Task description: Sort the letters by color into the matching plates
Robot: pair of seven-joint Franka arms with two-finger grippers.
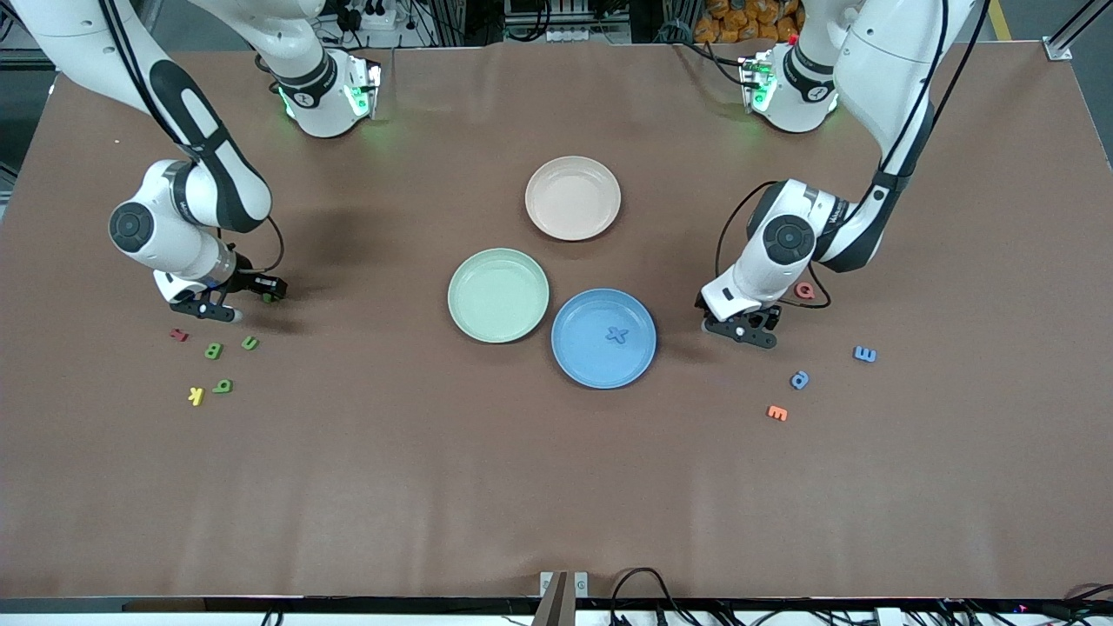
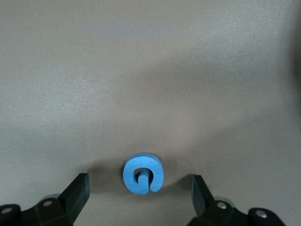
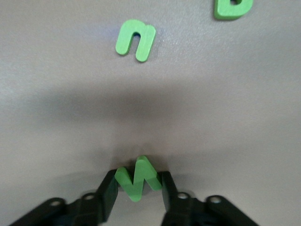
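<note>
Green zigzag letter [image 3: 138,177] between closing right gripper [image 3: 136,190] fingers, not yet pinched; left gripper [image 2: 140,192] wide around flat blue G [image 2: 143,173].

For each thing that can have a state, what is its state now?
Right gripper: jaws half open, closing on a green zigzag letter.
Left gripper: jaws open, a blue G letter between them on the table.
Blue plate: holds one blue X letter.
Pale green plate: empty.
Beige-pink plate: empty.

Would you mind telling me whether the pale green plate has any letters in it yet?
Empty. The pale green plate shows only its bare inside in the front view, while the blue plate beside it holds one blue letter.
</note>
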